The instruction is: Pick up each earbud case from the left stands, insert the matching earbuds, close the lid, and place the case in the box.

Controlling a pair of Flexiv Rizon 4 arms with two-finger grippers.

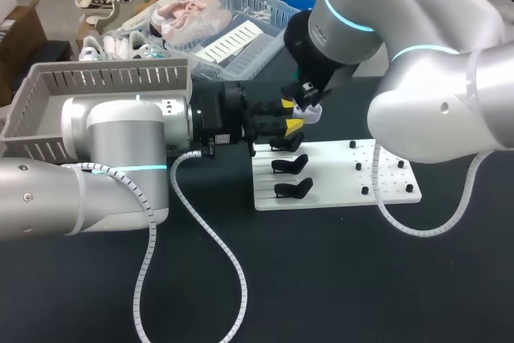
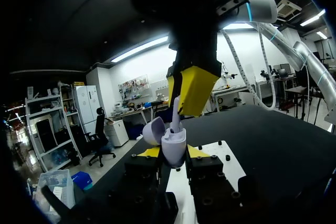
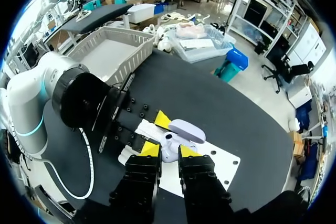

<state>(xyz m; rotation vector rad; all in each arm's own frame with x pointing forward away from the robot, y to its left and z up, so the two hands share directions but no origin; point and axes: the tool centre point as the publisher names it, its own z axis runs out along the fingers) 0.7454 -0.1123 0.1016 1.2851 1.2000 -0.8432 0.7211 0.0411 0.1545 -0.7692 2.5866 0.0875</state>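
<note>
A white earbud case (image 2: 173,148) with its lid (image 2: 154,129) swung open is clamped between the yellow tips of my left gripper (image 2: 173,153). It hangs above the far end of the white stand board (image 1: 337,174). My right gripper (image 2: 178,98) comes down from above, shut on a white earbud (image 2: 176,119) whose end reaches into the case's opening. In the right wrist view the case (image 3: 169,149) sits just ahead of my right gripper (image 3: 169,151), its lid (image 3: 186,129) tipped back. Three black stands (image 1: 291,165) on the board's left side are bare.
A grey slotted basket (image 1: 96,86) stands at the back left behind my left arm (image 1: 120,150). Small black pegs (image 1: 365,190) dot the board's right half. A clear bin (image 1: 265,14) with shoes lies at the back. A white cable (image 1: 225,263) loops over the dark tabletop.
</note>
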